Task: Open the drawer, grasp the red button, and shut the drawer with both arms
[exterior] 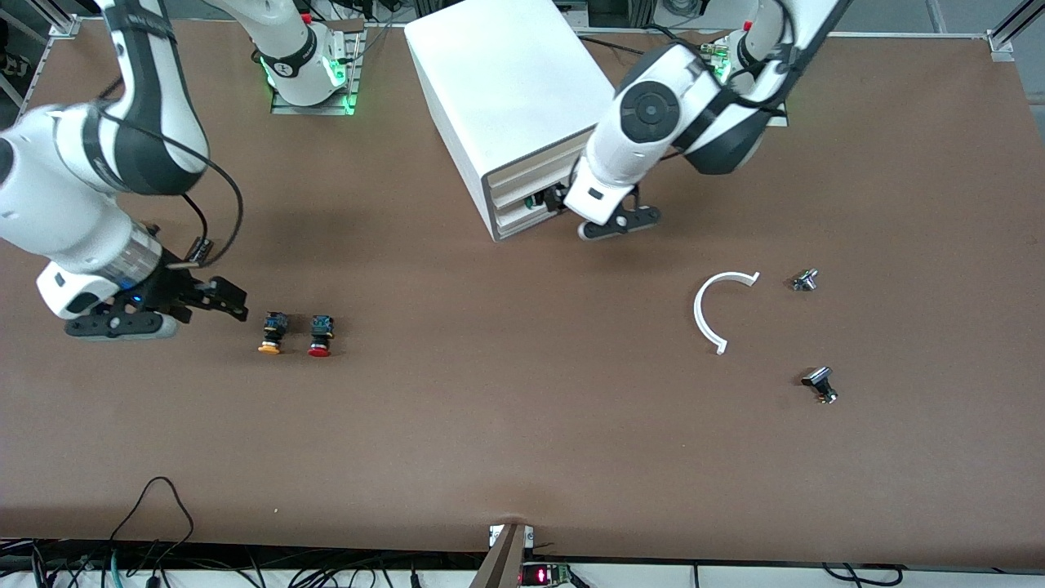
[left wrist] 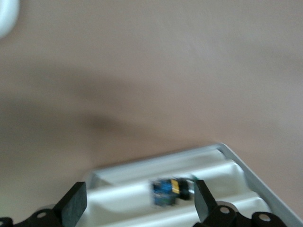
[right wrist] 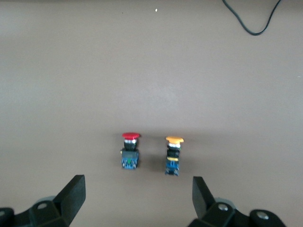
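In the front view, the brown desk (exterior: pixel 522 425) holds a big white cabinet (exterior: pixel 506 90) at about 12 o'clock, near the robots' bases. No drawer sticks out of its open front, and something small and dark shows in it. The left pincer (exterior: pixel 618 222) is right at the cabinet's front, over the desk just beside the drawer, and its fingers are spread and hold nothing. The right pincer (exterior: pixel 204 298) is at about 9 o'clock, toward the right arm's end of the desk, spread wide and empty. Just beside it lie two small buttons side by side. The button (exterior: pixel 321 335) with the red cap lies on the desk, and the orange-capped button (exterior: pixel 273 332) lies between it and the right pincer. Toward the left arm's end of the desk, at about 3 o'clock, lie a white curved strip (exterior: pixel 712 306) and two small metal parts (exterior: pixel 805 280) well apart from the buttons. In the left wrist view, the left pincer's two black fingers (left wrist: pixel 73 203) stand wide apart over the white trays of the cabinet (left wrist: pixel 227 163), and a small blue and black part (left wrist: pixel 169 190) lies in one tray. It is too blurry to tell what color its cap is. In the right wrist view, the right pincer's fingers (right wrist: pixel 73 195) are spread over the bare desk (right wrist: pixel 151 71), and the red button (right wrist: pixel 130 150) and the orange one (right wrist: pixel 173 155) lie on the desk, close together but not touching.
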Robot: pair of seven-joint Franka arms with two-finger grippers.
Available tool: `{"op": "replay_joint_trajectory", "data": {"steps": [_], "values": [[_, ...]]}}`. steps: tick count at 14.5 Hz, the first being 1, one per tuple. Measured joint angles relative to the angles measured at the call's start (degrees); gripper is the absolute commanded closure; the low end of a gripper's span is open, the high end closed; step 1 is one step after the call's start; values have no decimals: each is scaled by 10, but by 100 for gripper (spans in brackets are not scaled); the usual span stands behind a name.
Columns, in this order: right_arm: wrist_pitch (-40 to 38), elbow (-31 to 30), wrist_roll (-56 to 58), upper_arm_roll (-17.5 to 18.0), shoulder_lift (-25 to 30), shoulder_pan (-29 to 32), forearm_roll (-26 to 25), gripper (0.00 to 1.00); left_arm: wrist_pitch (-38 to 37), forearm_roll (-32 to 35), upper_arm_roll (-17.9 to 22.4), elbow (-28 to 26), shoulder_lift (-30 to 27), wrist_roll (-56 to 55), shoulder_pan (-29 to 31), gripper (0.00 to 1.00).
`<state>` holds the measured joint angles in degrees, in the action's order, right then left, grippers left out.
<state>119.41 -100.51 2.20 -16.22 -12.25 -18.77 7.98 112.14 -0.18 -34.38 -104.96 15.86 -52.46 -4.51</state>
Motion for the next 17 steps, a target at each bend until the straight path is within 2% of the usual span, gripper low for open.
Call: {"op": "replay_joint_trajectory", "data": {"steps": [2, 4, 7, 9, 11, 13, 15, 17], "values": [[-74, 38, -19, 0, 11, -1, -9, 0, -94, 62, 1, 54, -4, 26, 25, 0], [-141, 80, -52, 2, 16, -1, -22, 0, -179, 91, 1, 110, -10, 71, 46, 0], [-204, 129, -82, 16, 30, 4, -57, 0, -229, 94, 12, 165, -21, 203, 96, 0], [-227, 138, -94, 78, 55, 46, -74, 0, -232, 83, 61, 179, -32, 322, 107, 0], [-253, 139, -117, 135, 82, 91, -79, 0, -233, 44, 130, 180, -50, 434, 108, 0], [-273, 139, -142, 167, 101, 122, -79, 0, -237, 25, 188, 178, -72, 522, 110, 0], [-285, 139, -153, 219, 112, 173, -79, 0, -237, 20, 232, 167, -98, 571, 103, 0], [-295, 139, -157, 239, 121, 195, -79, 0, -223, -1, 293, 133, -130, 584, 67, 0]]}}
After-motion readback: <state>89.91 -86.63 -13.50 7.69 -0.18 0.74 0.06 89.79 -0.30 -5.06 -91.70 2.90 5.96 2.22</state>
